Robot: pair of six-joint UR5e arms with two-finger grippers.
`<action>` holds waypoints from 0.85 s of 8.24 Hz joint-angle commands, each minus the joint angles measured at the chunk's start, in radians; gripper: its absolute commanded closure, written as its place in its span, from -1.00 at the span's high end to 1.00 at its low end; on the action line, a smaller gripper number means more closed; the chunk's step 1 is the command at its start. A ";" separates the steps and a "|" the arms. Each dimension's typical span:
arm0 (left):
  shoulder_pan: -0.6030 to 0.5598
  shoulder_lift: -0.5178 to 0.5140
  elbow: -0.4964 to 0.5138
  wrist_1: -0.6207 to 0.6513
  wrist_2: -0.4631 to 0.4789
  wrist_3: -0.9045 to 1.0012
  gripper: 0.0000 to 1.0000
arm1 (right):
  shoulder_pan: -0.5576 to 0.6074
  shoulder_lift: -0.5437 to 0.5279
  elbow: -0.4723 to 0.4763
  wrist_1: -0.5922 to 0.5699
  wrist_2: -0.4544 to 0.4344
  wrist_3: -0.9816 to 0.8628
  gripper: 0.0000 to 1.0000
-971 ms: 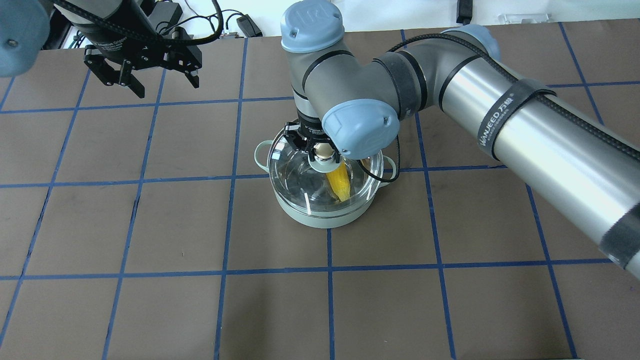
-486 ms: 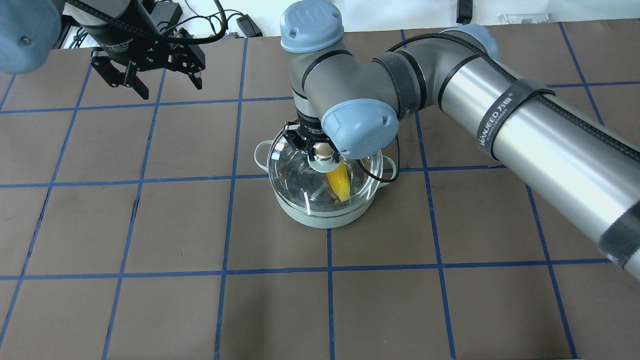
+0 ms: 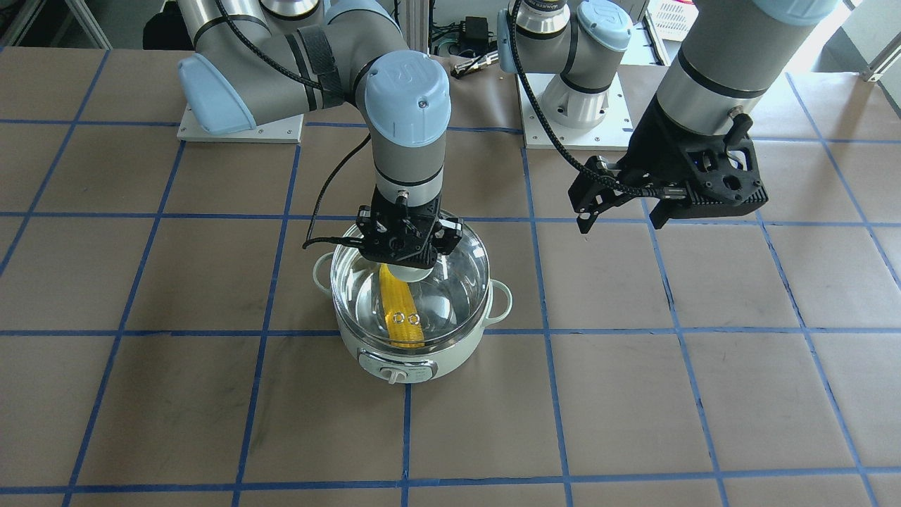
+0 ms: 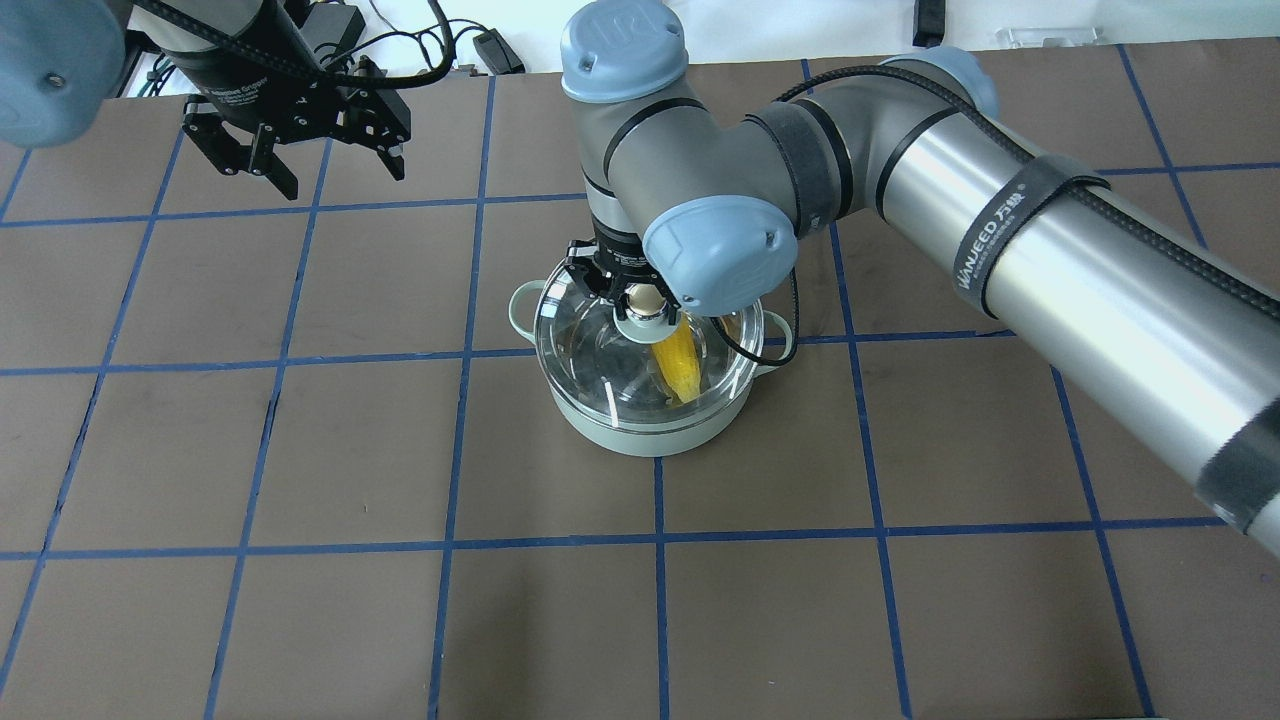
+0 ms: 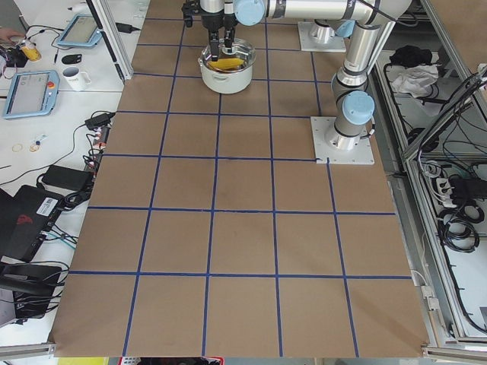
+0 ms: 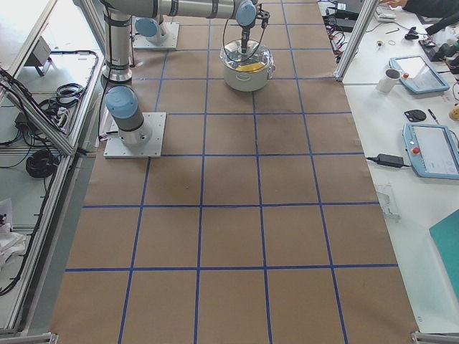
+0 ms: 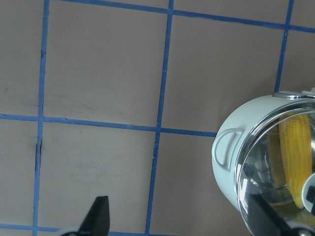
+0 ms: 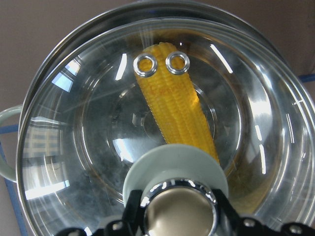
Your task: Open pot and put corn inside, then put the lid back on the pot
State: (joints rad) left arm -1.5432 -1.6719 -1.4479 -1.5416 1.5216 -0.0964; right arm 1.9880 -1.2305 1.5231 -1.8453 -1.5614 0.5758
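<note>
The pale mint-green pot (image 3: 394, 360) stands mid-table, also in the overhead view (image 4: 640, 435). The yellow corn (image 3: 391, 292) lies inside its steel bowl, seen through the glass (image 8: 177, 113). The clear glass lid (image 3: 450, 282) covers the pot's mouth (image 8: 88, 123). My right gripper (image 4: 645, 298) points straight down and is shut on the lid's knob (image 8: 177, 214). My left gripper (image 4: 342, 180) is open and empty, hanging over the table far from the pot, at the view's right in the front-facing view (image 3: 619, 225).
The brown table (image 4: 300, 450) carries a blue tape grid. The arm bases (image 3: 563, 105) sit at the robot's side. Desks with tablets and a mug (image 5: 74, 76) stand beyond the table's edge.
My left gripper barely moved, staying open. My right gripper, the lid and the pot have barely moved.
</note>
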 commanded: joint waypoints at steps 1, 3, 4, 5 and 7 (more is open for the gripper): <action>0.000 0.000 0.001 0.001 0.000 0.000 1.00 | 0.000 0.002 -0.001 -0.019 0.003 0.004 -1.00; 0.000 0.004 0.000 0.000 0.006 0.003 1.00 | 0.000 0.003 0.000 -0.019 0.001 -0.004 -1.00; 0.000 0.001 0.001 0.001 0.006 0.004 1.00 | 0.000 0.003 -0.001 -0.019 0.001 -0.013 -1.00; 0.000 0.003 0.001 0.001 0.006 0.006 1.00 | 0.000 0.003 -0.001 -0.020 0.000 -0.016 -1.00; 0.000 0.003 0.001 0.001 0.008 0.004 1.00 | 0.000 0.005 -0.001 -0.022 -0.006 -0.013 -1.00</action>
State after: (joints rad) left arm -1.5432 -1.6678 -1.4472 -1.5402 1.5278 -0.0913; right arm 1.9880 -1.2271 1.5219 -1.8650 -1.5633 0.5626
